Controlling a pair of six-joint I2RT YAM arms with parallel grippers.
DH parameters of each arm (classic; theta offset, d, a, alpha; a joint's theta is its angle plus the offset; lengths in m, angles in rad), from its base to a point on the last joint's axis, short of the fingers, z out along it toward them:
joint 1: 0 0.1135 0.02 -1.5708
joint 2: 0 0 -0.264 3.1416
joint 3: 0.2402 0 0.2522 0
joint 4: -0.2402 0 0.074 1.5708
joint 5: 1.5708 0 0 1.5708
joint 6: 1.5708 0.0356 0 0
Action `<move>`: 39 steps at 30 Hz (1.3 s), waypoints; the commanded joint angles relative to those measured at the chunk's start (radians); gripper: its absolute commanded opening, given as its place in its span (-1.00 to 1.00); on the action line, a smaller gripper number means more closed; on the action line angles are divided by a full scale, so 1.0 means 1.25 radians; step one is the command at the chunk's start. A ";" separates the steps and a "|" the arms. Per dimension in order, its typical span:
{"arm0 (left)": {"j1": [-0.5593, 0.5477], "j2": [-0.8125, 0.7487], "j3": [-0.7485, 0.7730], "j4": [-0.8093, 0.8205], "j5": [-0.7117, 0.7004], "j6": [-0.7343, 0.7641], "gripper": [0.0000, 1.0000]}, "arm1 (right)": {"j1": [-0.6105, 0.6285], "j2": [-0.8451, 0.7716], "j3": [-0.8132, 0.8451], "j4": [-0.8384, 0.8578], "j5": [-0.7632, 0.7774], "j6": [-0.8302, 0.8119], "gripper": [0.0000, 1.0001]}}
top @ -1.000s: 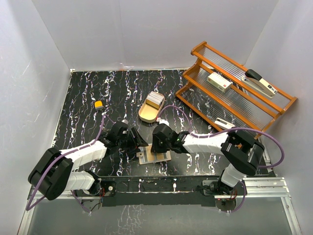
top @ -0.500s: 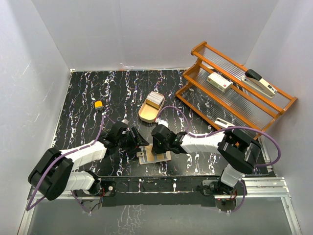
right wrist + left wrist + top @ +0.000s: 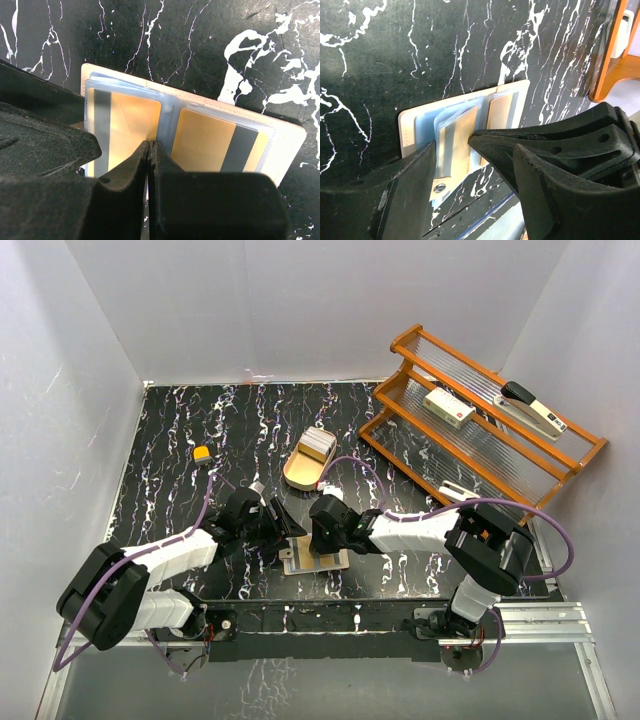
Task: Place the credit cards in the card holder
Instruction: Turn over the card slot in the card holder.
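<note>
The tan card holder (image 3: 320, 561) lies open and flat near the table's front edge. Its clear sleeves show gold cards with a dark stripe in the right wrist view (image 3: 225, 140) and the left wrist view (image 3: 460, 125). My right gripper (image 3: 322, 543) is shut, and its tips (image 3: 149, 146) rest on the holder's centre fold; I see nothing between the fingers. My left gripper (image 3: 283, 530) is open at the holder's left end (image 3: 470, 175), beside the right gripper's finger (image 3: 520, 142). A stack of pale credit cards (image 3: 318, 444) sits in the gold tray (image 3: 295, 478).
An orange wooden rack (image 3: 480, 430) at the right rear holds a white box with a red mark (image 3: 449, 407) and a stapler (image 3: 533, 408). A small yellow object (image 3: 202, 453) lies at the left rear. The two grippers are almost touching.
My right gripper has stayed over the holder's fold. My left gripper has stayed at the holder's left end.
</note>
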 commanded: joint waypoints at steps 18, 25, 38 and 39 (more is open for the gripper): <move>0.003 -0.036 -0.020 0.136 0.109 -0.021 0.20 | 0.009 -0.055 -0.066 0.115 0.015 0.006 -0.83; 0.003 -0.033 -0.020 0.154 0.127 -0.029 0.20 | 0.009 -0.079 -0.076 0.125 0.033 0.003 -0.74; 0.001 -0.039 -0.016 0.159 0.138 -0.045 0.21 | 0.009 -0.121 -0.086 0.111 0.060 -0.010 -0.60; 0.001 -0.041 -0.016 0.159 0.139 -0.046 0.21 | 0.009 -0.128 -0.089 0.109 0.063 -0.011 -0.60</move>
